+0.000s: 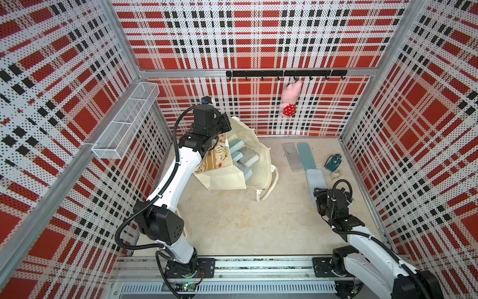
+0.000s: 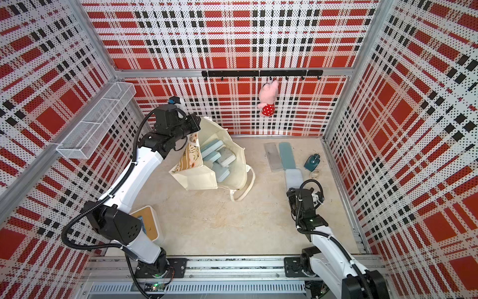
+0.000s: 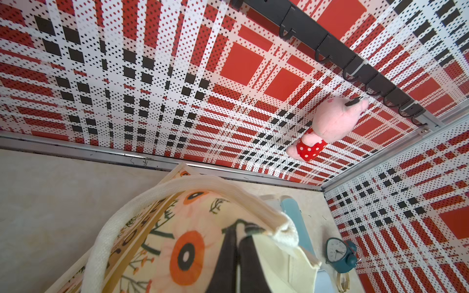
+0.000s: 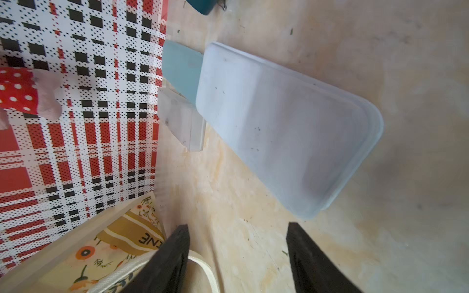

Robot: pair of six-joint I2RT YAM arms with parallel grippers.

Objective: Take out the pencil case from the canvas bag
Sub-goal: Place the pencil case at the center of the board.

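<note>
Pencil case lies lengthwise front-to-back; right hand spread (left hand pinches canvas bag).

Cream, flower-printed canvas bag

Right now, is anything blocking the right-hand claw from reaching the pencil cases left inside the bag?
Nothing visible does. The left gripper holds the canvas bag open, its pencil cases lie exposed from above, and only bare table separates the open right gripper from it.
</note>
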